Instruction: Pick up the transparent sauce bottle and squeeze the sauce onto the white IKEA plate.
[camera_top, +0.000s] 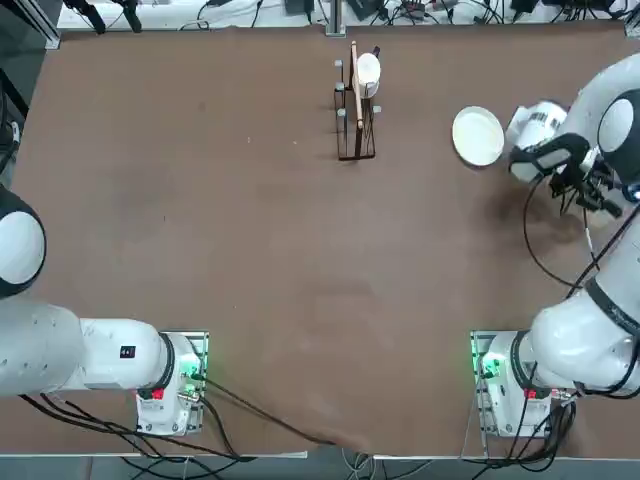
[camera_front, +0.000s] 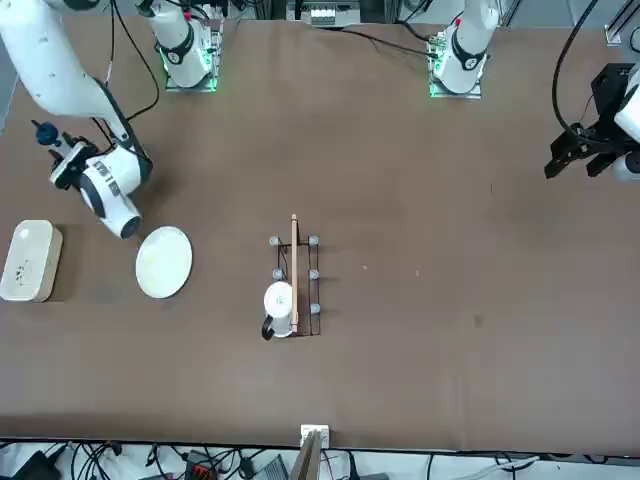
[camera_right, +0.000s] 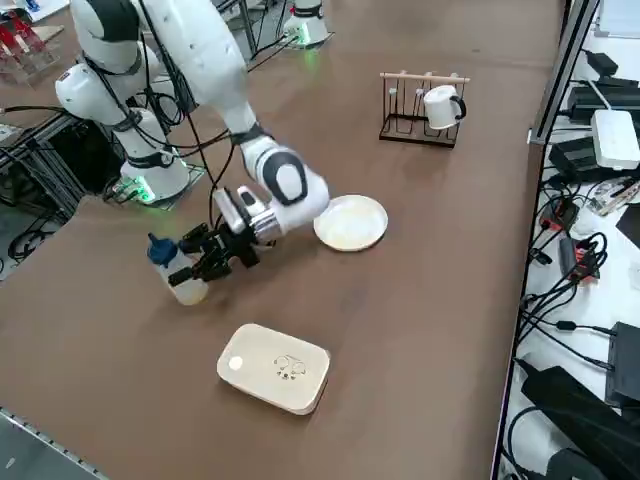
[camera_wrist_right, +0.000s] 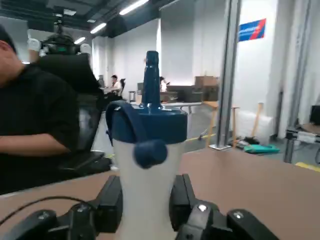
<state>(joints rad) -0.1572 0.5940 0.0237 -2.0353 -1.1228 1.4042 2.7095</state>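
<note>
The transparent sauce bottle (camera_right: 182, 275), whitish with a blue cap, is held upright in the air near the table's right edge. My right gripper (camera_right: 207, 262) reaches it from the side and is shut on its body. In the wrist view both fingers (camera_wrist_right: 111, 200) press against the bottle (camera_wrist_right: 147, 150), and its blue nozzle points up. From the front the blue cap (camera_front: 44, 132) shows beside the gripper (camera_front: 66, 166). The white IKEA plate (camera_right: 351, 222) (camera_top: 477, 135) (camera_front: 164, 262) lies flat a short way from the bottle, toward the table's middle, with nothing on it.
A white rounded box (camera_right: 275, 367) (camera_front: 28, 260) lies near the bottle, by the table's right edge. A black wire rack with a white mug (camera_top: 357, 100) (camera_right: 425, 108) stands at the far middle. A seated person in black (camera_wrist_right: 30, 130) is beyond the table's right edge.
</note>
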